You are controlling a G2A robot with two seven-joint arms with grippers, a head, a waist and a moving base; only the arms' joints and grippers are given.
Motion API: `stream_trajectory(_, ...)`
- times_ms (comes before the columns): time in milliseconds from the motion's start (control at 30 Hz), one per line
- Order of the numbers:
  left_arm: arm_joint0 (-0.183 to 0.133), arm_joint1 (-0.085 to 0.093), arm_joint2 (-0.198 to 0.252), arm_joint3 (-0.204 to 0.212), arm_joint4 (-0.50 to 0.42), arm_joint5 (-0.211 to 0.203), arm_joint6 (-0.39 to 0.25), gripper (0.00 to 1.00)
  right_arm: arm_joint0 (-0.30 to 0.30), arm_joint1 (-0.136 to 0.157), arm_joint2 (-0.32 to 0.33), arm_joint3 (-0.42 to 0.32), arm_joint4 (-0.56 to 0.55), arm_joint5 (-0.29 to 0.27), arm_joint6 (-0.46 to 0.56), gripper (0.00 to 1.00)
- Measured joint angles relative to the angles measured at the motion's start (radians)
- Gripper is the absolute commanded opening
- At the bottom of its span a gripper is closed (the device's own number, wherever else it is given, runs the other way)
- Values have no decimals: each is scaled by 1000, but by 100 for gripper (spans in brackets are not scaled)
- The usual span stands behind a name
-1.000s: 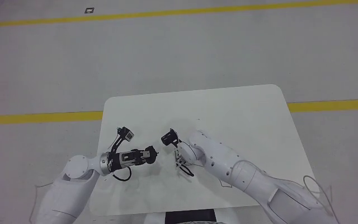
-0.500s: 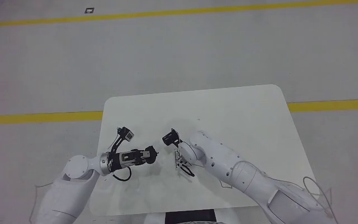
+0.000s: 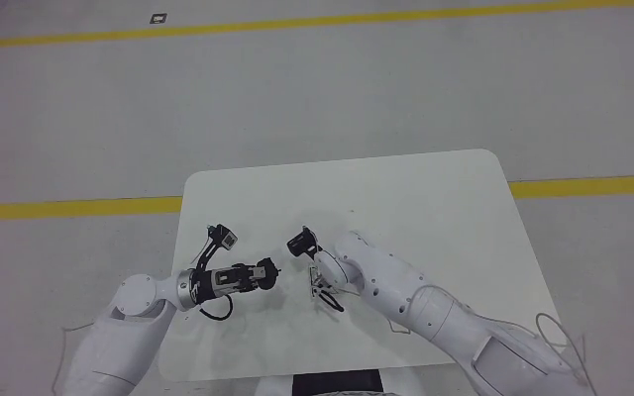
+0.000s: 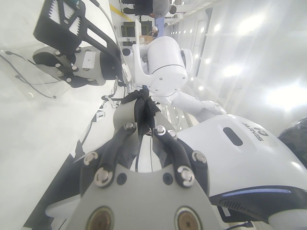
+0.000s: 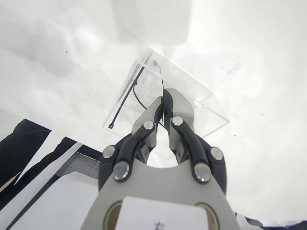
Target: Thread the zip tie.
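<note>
Right wrist view: right jaws pinched fully together on a thin black zip tie (image 5: 162,82), strap running on past the tips, over a clear tray (image 5: 211,111) resting on the white surface (image 5: 239,48). Second zip tie (image 5: 123,101) lying loose inside the tray. From above, tray toward the near middle of the surface, left jaws just to its left and apart from the right ones. Left jaws drawn close on a dark lump (image 4: 142,96) at the tips, too dark to identify as a tie head or anything else.

Likely step: lifting the held tie out and bringing its tail to a head.
- Lift straight up, clear of the tray wall, without dragging the loose tie along.
- Keep the pinch near the free end, leaving only a short, stiff length to aim.
- Square the tail to the slot before pushing.
- Approach slowly, given a thin strap liable to bend and skid off a small opening.
- Avoid nudging or tilting the tray.
</note>
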Motion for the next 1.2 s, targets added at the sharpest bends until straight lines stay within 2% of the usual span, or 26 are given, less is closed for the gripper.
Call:
stream_trajectory(167,0,0,0,0,0,0,0,0,-21,10,25,-60,-9,-9,22,0)
stream_trajectory(367,0,0,0,0,0,0,0,0,-69,33,88,-149,11,-53,24,0)
stream_trajectory(633,0,0,0,0,0,0,0,0,-176,82,245,-293,98,-152,-27,0)
stream_trajectory(800,0,0,0,0,0,0,0,0,-256,109,350,-375,175,-232,-98,0)
stream_trajectory(1000,0,0,0,0,0,0,0,0,-316,127,437,-379,301,-345,-214,0)
stream_trajectory(1200,0,0,0,0,0,0,0,0,-316,127,439,-378,303,-348,-215,0)
